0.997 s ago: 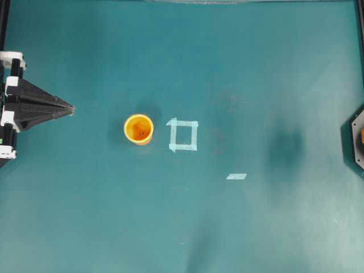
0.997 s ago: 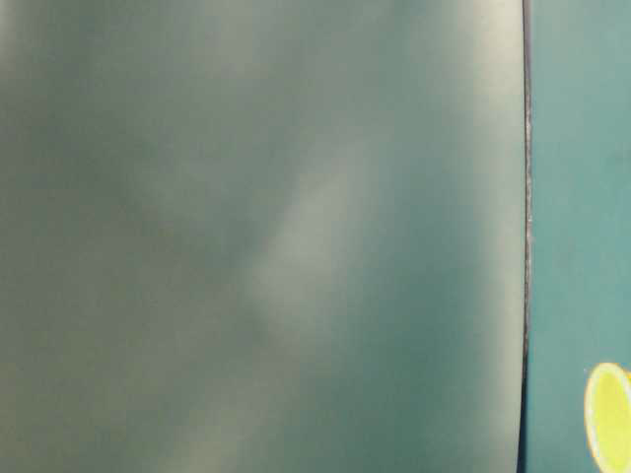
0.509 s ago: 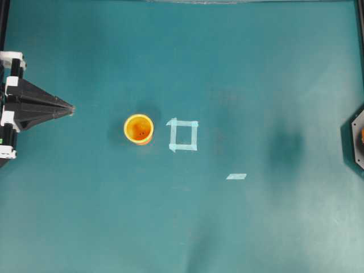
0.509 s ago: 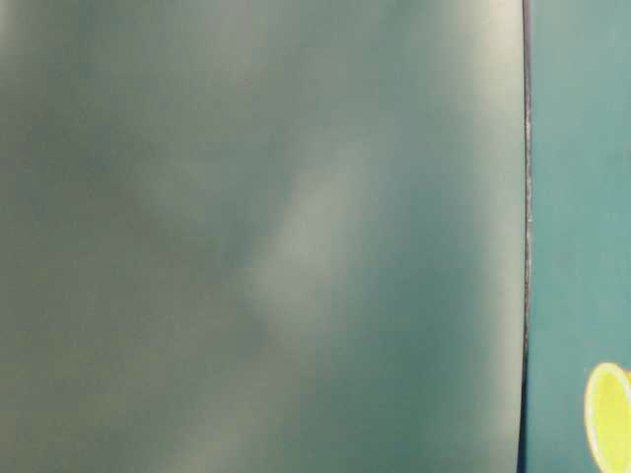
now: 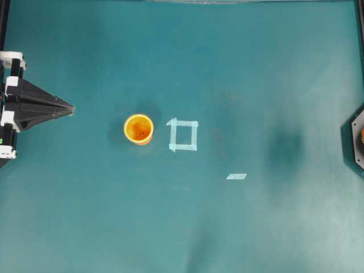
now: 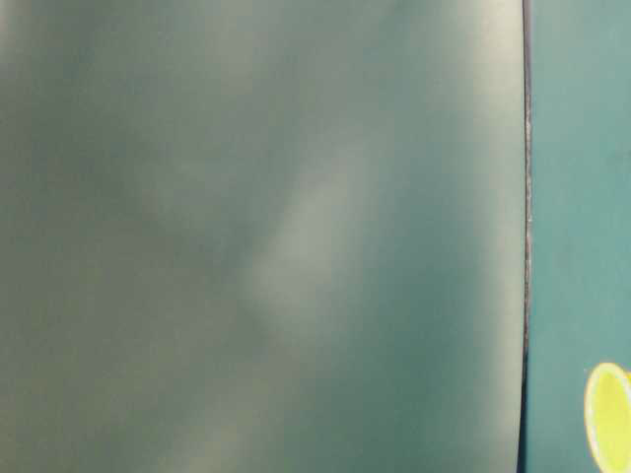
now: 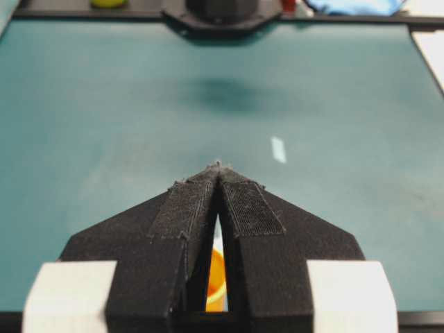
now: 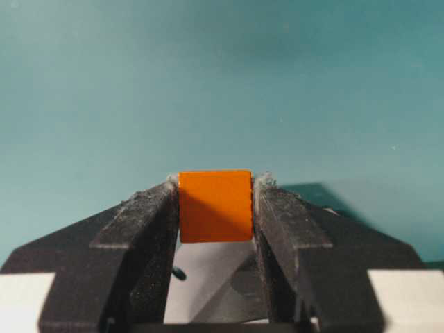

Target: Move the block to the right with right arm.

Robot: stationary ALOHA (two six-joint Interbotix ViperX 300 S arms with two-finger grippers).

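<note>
While the teal table [image 5: 239, 68] spreads wide w/ the L arm parked at its left edge, the left gripper [image 5: 69, 108] sits there w/ its tips pressed together, pointing toward the orange-yellow cup [image 5: 139, 129]. Just right of the cup is a pale tape square [image 5: 183, 135], w/ a small tape strip [image 5: 236, 176] further right. Smallest bit: the block [image 8: 215, 205], pinched between the right gripper [image 8: 216, 189] fingers, off the table in the R wrist view.

A flat table [image 5: 256, 57] covered in dark teal matting. On it stands a round orange-yellow plastic cup [image 5: 139, 129], upright. Just beside it lies a square outline of pale tape [image 5: 183, 135]. A short pale tape strip [image 5: 236, 176] lies apart.
</note>
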